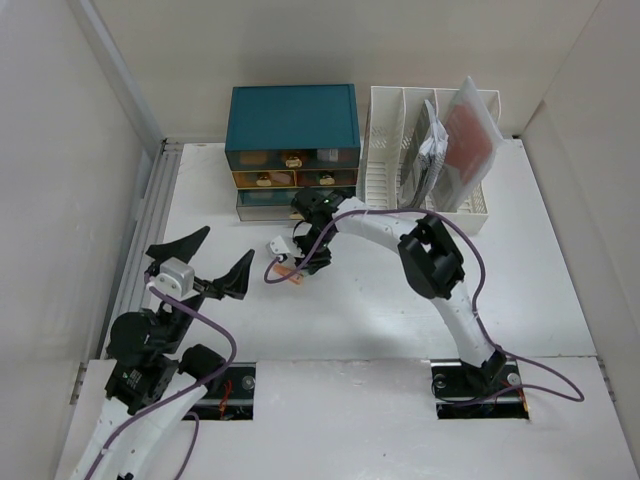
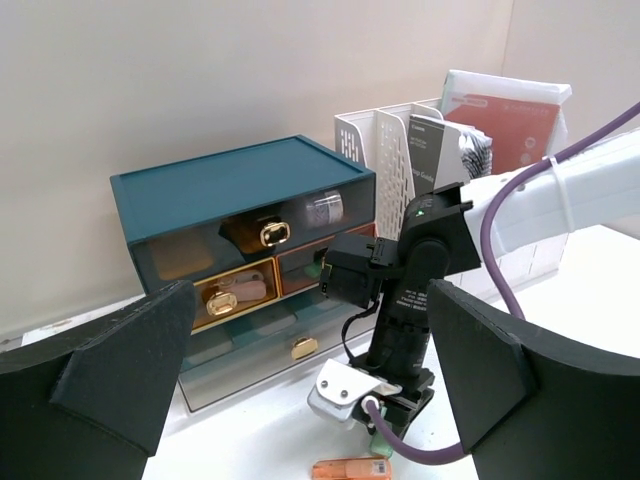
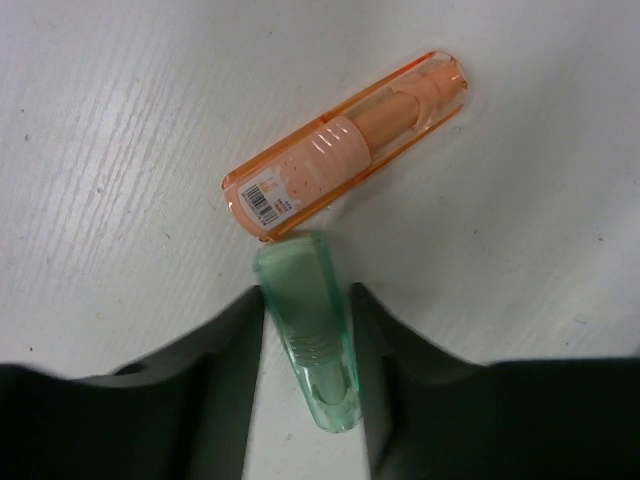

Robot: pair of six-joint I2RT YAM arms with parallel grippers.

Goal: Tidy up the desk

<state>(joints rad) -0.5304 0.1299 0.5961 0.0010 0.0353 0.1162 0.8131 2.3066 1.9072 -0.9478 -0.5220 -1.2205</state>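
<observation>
Green translucent plastic shows between the black fingers of the right gripper (image 3: 305, 290): a small green tube (image 3: 305, 335) lying flat on the desk (image 3: 120, 150). The jaws stand close at both of its sides and seem to touch it, but I cannot tell if they already clamp it. The tube is a little slanted to the fingers, so I judge that a tighter grip may turn it. The gripper points down from above, probably because such a low, lying thing can be taken only by its long sides.

An orange tube (image 3: 345, 150) with a barcode label seems to touch the far end of the green tube, at an angle to it. Being so near, it could be pushed.

To the left and nearer, the left gripper (image 1: 228, 243) hovers with jaws wide apart and nothing between them, I think to keep out of the way. Just beyond the right gripper stands the teal drawer cabinet (image 1: 292, 118), and to its right the white file rack (image 1: 385, 160) with papers. The desk lies directly under both grippers and spreads out on every side.
</observation>
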